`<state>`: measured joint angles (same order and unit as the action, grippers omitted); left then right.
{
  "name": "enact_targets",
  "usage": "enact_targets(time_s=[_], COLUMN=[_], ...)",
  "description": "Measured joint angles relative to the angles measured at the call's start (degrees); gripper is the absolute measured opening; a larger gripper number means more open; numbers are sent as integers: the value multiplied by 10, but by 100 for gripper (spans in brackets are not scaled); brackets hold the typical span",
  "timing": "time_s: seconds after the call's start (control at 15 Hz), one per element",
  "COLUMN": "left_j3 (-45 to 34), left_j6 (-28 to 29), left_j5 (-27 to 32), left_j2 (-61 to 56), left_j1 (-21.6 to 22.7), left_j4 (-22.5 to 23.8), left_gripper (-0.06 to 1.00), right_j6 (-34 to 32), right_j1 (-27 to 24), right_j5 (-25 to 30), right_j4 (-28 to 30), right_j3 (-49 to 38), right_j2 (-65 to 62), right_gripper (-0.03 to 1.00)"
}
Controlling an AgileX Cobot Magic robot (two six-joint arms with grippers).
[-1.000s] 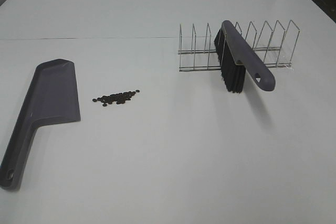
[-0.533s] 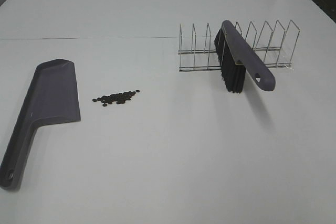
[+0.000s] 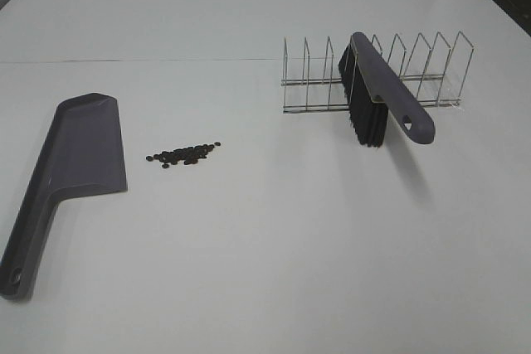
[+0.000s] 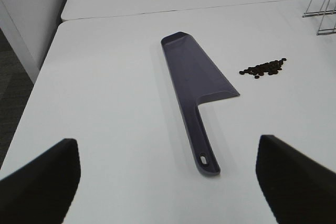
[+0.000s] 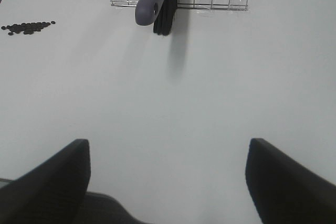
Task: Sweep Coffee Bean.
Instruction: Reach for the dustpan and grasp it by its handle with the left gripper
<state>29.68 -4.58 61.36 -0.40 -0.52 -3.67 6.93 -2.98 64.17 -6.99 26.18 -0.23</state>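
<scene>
Nothing has moved since the earlier frames: the tiny dark brown coffee beans (image 3: 184, 155) lie on the white bench (image 3: 274, 254) near the flat grey plastic dustpan (image 3: 83, 147), not touching it. They form a thin streak whose long axis runs across my high view, right end tipped slightly away from me. Bare bench spreads in front and across to the grey-handled, black-bristled brush (image 3: 377, 97) propped in the wire rack (image 3: 436, 72), with the bench edges well apart from the beans; left jaws and right jaws both stand wide, holding nothing.
</scene>
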Motion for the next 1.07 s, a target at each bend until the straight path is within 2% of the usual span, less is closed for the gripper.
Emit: enact_targets(time_s=[0.67,1.07], left_j3=[0,0], left_j6=[0,7], left_j5=[0,0], left_j2=[0,6], left_j1=[-28,-28], left_j4=[2,11], left_gripper=[82,82], right_j6=[0,0], right_j1=[0,0], right_j5=[0,0], right_j4=[0,0], right_j3=[0,0], right_j2=[0,0], right_gripper=[76,76])
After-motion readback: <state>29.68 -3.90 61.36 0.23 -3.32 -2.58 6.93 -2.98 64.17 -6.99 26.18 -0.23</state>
